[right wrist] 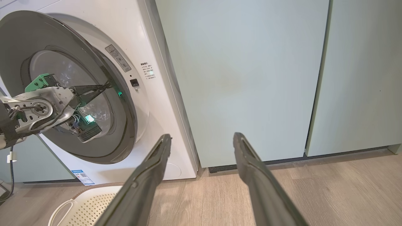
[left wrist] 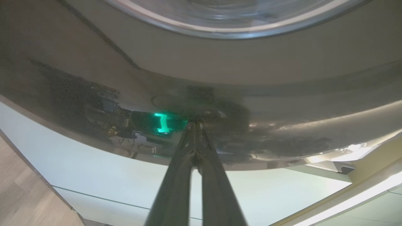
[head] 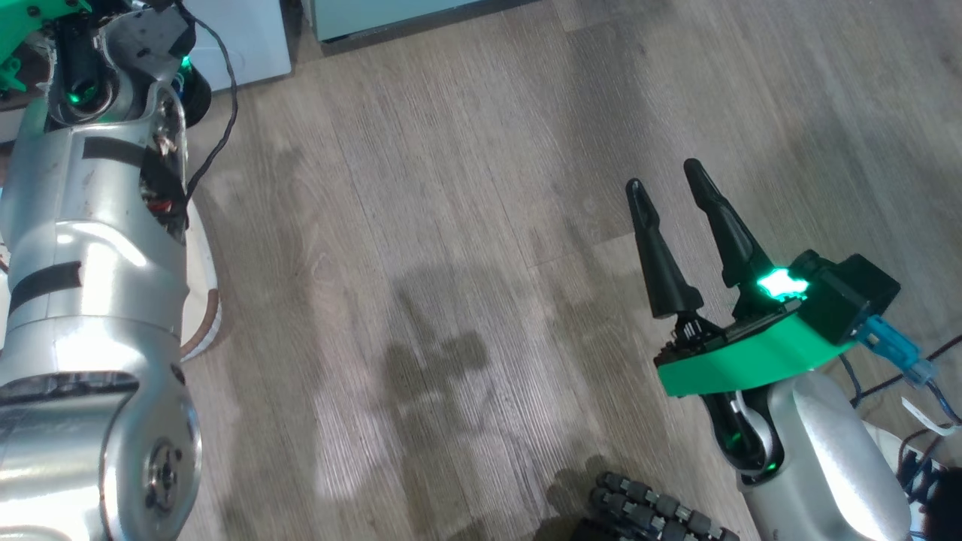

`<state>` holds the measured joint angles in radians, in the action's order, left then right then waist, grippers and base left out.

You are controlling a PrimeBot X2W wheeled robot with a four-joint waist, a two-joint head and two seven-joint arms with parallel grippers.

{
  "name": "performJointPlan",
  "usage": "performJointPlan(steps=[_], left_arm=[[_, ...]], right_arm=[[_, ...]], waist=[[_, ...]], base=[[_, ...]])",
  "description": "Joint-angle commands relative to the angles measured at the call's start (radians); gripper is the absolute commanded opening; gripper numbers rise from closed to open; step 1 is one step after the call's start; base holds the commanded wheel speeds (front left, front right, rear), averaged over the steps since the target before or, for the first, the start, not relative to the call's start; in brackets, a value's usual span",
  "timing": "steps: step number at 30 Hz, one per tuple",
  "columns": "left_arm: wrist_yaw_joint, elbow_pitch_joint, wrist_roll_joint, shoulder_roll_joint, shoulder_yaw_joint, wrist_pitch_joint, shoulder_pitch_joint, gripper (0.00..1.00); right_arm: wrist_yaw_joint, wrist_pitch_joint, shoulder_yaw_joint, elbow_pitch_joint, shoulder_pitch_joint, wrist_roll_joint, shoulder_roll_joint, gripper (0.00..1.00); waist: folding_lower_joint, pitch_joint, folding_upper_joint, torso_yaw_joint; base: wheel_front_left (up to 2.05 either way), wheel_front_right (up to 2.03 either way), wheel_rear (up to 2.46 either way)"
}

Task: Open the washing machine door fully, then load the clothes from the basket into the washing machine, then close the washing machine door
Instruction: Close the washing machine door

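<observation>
Left gripper (left wrist: 195, 125), its two dark fingers pinched together with nothing between them, presses its tips against the glossy dark rim of the washing machine door (left wrist: 282, 94), where a green light (left wrist: 162, 123) is mirrored in the sheen. In the right wrist view the door hangs in front of the white washing machine (right wrist: 157, 103). Its right edge appears to be swung a little way out from the front panel, though the angle makes it hard to say how far it stands open. The closed fingers meet the rim on that right side, about halfway up, and the silver left arm (head: 90, 225) reaches in across the door's face.

Right gripper (head: 663, 174) hovers well apart from the machine above the wood floor (head: 451, 225), jaws spread wide and holding nothing. Its fingers point toward the pale teal cabinets (right wrist: 245, 78) that stand just beside the washer.

The basket (right wrist: 94, 204), cream with perforated sides and a brown woven-look rim, sits on the floor directly in front of the machine, below the door, with one white handle (right wrist: 61, 210) facing out. What it holds cannot be made out from here. A small blue label sticker (right wrist: 82, 176) and a round cap (right wrist: 173, 171) mark the washer's lower front.
</observation>
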<state>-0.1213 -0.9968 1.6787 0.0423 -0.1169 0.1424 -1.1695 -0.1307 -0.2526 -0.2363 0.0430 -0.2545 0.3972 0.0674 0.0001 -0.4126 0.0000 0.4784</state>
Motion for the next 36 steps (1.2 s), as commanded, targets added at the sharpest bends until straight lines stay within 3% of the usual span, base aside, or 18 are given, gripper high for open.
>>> performJointPlan(steps=[1, 8, 15, 18, 24, 30, 36], left_arm=[[-0.009, 0.03, -0.008, 0.026, -0.002, -0.004, -0.024, 0.0], [-0.009, 0.065, 0.009, 0.017, -0.015, -0.024, 0.057, 0.0], [-0.009, 0.144, 0.014, 0.009, 0.038, -0.088, 0.232, 0.0], [-0.009, 0.199, -0.004, 0.008, 0.108, -0.117, 0.341, 0.0], [-0.009, 0.314, -0.197, 0.03, 0.304, -0.126, 0.539, 0.0], [-0.009, 0.423, -0.474, 0.151, 0.538, -0.063, 0.662, 0.0], [-0.006, 0.439, -0.666, 0.223, 0.599, 0.103, 0.74, 0.0]], right_arm=[[0.0, -0.009, -0.009, -0.025, -0.008, 0.003, -0.007, 1.0], [0.0, -0.009, 0.024, -0.023, 0.006, -0.007, -0.009, 1.0], [0.0, -0.009, 0.063, -0.022, 0.04, -0.026, 0.008, 1.0], [0.0, -0.009, 0.085, -0.019, 0.061, -0.033, 0.013, 1.0], [0.0, -0.009, 0.111, -0.015, 0.101, -0.046, 0.025, 1.0], [0.0, -0.009, 0.131, -0.014, 0.135, -0.054, 0.038, 1.0], [0.0, -0.009, 0.135, -0.013, 0.16, -0.059, 0.035, 1.0]], waist=[[-0.0001, 0.009, 0.0, -0.003], [-0.0001, 0.053, 0.0, -0.041], [-0.0001, 0.14, 0.0, -0.115], [-0.0001, 0.187, 0.0, -0.152], [-0.0001, 0.266, 0.0, -0.223], [-0.0001, 0.327, 0.0, -0.286], [-0.0001, 0.378, 0.0, -0.336]], base=[[0.0, 0.0, 0.0], [0.0, 0.0, 0.0], [0.0, 0.0, 0.0], [0.0, 0.0, 0.0], [0.0, 0.0, 0.0], [0.0, 0.0, 0.0], [0.0, 0.0, 0.0]])
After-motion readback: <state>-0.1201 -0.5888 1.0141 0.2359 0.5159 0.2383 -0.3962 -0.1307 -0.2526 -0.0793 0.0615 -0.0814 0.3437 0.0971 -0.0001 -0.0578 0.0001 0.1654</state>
